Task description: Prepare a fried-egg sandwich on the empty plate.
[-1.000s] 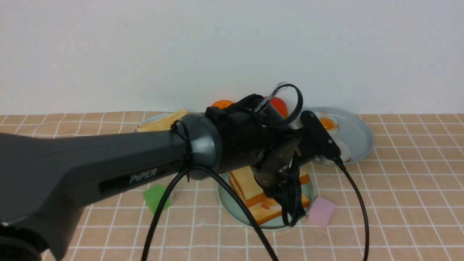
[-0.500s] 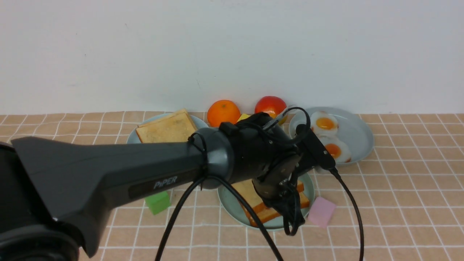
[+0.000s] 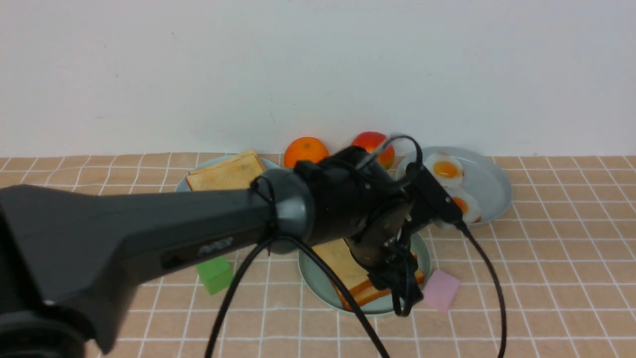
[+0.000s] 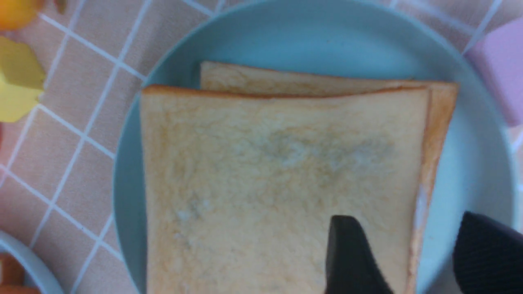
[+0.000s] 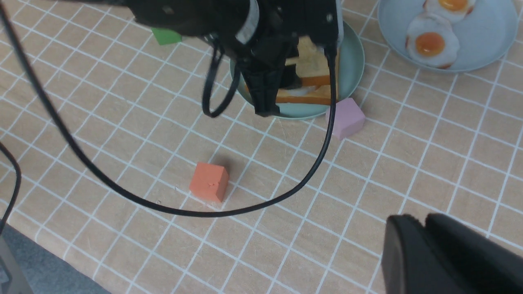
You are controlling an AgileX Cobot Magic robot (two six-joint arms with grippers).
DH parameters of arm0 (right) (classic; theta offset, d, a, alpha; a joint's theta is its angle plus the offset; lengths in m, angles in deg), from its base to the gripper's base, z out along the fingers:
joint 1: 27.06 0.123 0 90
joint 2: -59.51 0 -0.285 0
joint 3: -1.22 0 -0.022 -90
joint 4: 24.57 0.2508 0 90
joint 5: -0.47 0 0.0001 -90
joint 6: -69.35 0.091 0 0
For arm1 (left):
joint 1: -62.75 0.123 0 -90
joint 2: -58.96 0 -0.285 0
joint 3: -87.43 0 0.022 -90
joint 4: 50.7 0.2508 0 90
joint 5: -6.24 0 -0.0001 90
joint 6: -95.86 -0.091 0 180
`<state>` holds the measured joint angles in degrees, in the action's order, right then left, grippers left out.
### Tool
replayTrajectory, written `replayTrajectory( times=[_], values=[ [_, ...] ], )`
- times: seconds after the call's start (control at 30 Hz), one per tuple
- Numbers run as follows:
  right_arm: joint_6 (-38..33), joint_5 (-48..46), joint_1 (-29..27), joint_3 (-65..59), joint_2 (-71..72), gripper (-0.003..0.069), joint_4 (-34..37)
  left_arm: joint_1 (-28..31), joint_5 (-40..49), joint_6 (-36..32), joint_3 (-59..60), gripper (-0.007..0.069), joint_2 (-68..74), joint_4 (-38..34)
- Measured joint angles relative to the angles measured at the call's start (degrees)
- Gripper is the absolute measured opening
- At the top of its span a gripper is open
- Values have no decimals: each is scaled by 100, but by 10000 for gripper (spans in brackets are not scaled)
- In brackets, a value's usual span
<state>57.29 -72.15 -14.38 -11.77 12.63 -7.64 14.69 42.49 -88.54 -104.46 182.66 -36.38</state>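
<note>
Over the mint-green plate (image 3: pixel 312 272) at the middle of the bench (image 3: pixel 546 278): left arm (image 3: pixel 149 233) enters from 8 o'clock, forearm almost level across the front view, wrist bent down so the left hand (image 4: pixel 404 222) points at the fried-egg sandwich (image 4: pixel 278 183). Sandwich sits on that plate, top slice skewed a little off the bottom one; we see a thin white sliver between the crusts along one edge. Left hand's fingers (image 4: pixel 351 261) stand apart: one over the top slice, the other out over the plate, sandwich edge between them; we can't tell whether either touches it. Cables (image 3: pixel 238 298) loop off the wrist toward the plate's near rim. Right hand (image 5: pixel 425 223) hangs high above the bench, well apart from the plate, its fingers close together, nothing between. Around the plate we read: pink block (image 3: pixel 439 290) just beside the rim at 4 o'clock, green block (image 3: pixel 214 274) at 9, two fried eggs (image 3: pixel 447 169) on a bluer plate (image 3: pixel 492 184) at 1, egg-less toast stack (image 3: pixel 226 174) at 11, orange (image 3: pixel 304 150) and apple (image 3: pixel 367 140) at 12. Orange-red cube (image 5: pixel 209 181) lies alone on bare bench, well apart from the plate.
</note>
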Motion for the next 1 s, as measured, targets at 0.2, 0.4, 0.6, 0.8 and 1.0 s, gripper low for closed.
replayTrajectory(
  times=[0.2, 0.4, 0.6, 0.8, 1.0],
  values=[
    [0, 25, 0, 0, 18, 85, -6, -71, 597, 140, 2, 334, -989, -576],
    [158, 54, 0, 0, 385, 82, -305, -198, 413, 559, 357, 41, -3083, -1027],
    [496, 208, 0, -114, 1173, 16, -736, -199, -820, 602, 2074, -13, -5343, -1245],
    [1434, 304, 0, -579, 2515, -10, -1182, -199, -3352, 606, 5574, -13, -8351, -2041],
    [2156, 1095, 0, -1421, 3262, -3, -1269, -199, -4766, 606, 7365, -13, -10045, -2587]
  ],
)
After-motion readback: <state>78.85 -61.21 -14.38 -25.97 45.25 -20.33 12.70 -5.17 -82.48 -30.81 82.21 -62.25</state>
